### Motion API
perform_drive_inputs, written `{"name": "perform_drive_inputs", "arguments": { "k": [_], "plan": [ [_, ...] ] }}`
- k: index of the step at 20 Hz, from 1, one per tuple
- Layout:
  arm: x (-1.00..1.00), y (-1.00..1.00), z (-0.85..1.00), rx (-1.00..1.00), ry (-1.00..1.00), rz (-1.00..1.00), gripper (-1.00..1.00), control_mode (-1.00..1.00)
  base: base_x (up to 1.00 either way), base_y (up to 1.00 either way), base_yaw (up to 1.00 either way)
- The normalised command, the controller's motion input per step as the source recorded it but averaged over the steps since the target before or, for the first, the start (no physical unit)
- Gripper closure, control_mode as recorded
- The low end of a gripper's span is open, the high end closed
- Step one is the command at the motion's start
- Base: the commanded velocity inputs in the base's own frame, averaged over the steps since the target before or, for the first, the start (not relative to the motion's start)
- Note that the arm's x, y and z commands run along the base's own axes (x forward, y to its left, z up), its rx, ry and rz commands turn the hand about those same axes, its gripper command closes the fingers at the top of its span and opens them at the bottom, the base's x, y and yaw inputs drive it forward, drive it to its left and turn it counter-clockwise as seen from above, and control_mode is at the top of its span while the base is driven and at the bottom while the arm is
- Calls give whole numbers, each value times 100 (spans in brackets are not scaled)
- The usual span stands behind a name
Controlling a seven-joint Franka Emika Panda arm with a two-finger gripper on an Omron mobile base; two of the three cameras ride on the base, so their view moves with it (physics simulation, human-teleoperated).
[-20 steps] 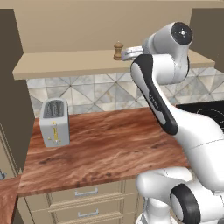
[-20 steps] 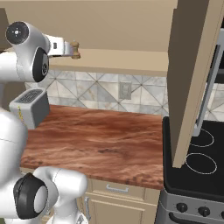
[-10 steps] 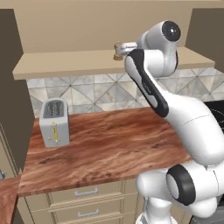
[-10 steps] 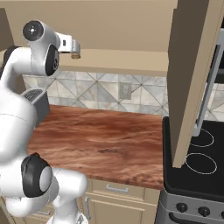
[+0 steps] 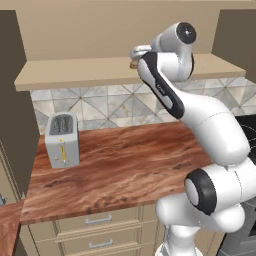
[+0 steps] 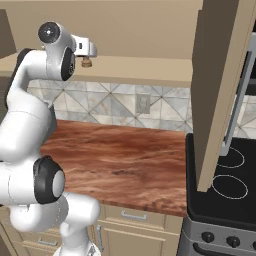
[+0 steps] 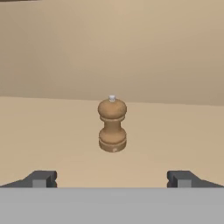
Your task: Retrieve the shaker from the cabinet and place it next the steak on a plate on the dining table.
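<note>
The small brown wooden shaker [image 7: 112,124] stands upright on the pale shelf board of the cabinet [image 7: 48,131]. In the hand view it is centred a short way ahead of my gripper [image 7: 111,179], whose fingertips [image 7: 41,178] are spread wide apart with nothing between them. In the left base view my hand covers the shaker's top, so just the shaker's base [image 5: 133,64] shows under my gripper [image 5: 136,54] at the shelf [image 5: 75,72]. From the right base camera the shaker's base [image 6: 86,63] pokes out below my gripper [image 6: 87,53].
A silver toaster [image 5: 62,139] stands at the left of the reddish wood worktop [image 5: 125,170] below the shelf. A dark side panel [image 5: 12,100] bounds the cabinet on the left. An open cabinet door [image 6: 220,90] hangs over the black stove [image 6: 230,175].
My hand has swung from beside the shaker to in front of it, now covering its top in both base views. The shaker and the base have stayed put.
</note>
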Motion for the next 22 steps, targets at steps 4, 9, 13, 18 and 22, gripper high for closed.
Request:
{"name": "perform_drive_inputs", "arguments": {
  "k": [4,9,13,18,22],
  "plan": [
    [40,0,-2,0,0,0,-100,-100,0,0,0],
    [34,0,-9,0,0,0,-100,-100,0,0,0],
    [32,6,-20,0,0,0,-100,-100,0,0,0],
    [40,14,-8,0,0,0,-100,-100,0,0,0],
    [41,13,0,0,0,0,-100,-100,0,0,0]
  ]
}}
